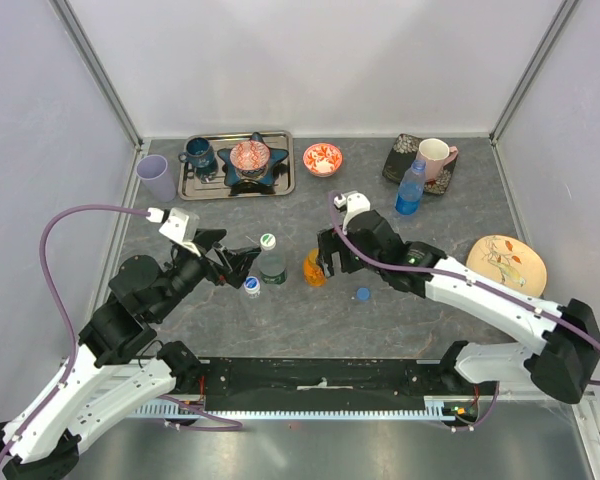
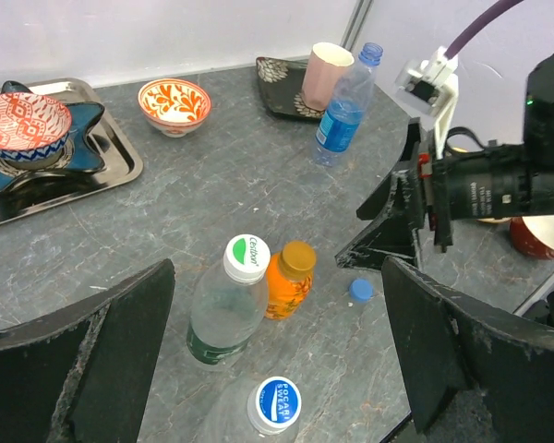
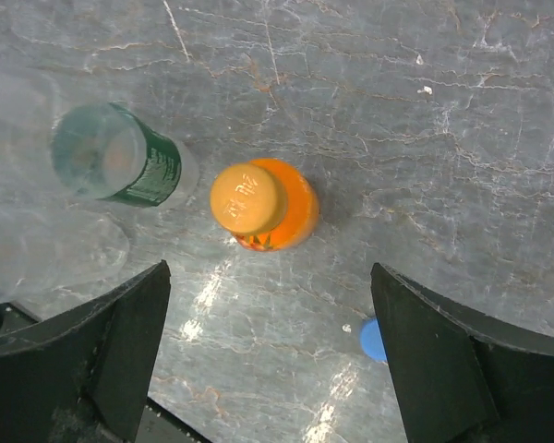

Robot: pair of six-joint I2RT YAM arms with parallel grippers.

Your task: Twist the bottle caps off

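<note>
We have both tools wide, right tool (image 3: 268, 277) over the orange cap (image 3: 247, 199), left tool (image 2: 277, 272) holding nothing, so twisting may spin or tip the bottle (image 3: 297, 221).

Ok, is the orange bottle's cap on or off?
On: the orange cap sits atop the upright orange bottle. Whether it is loosened, cannot tell.
</note>
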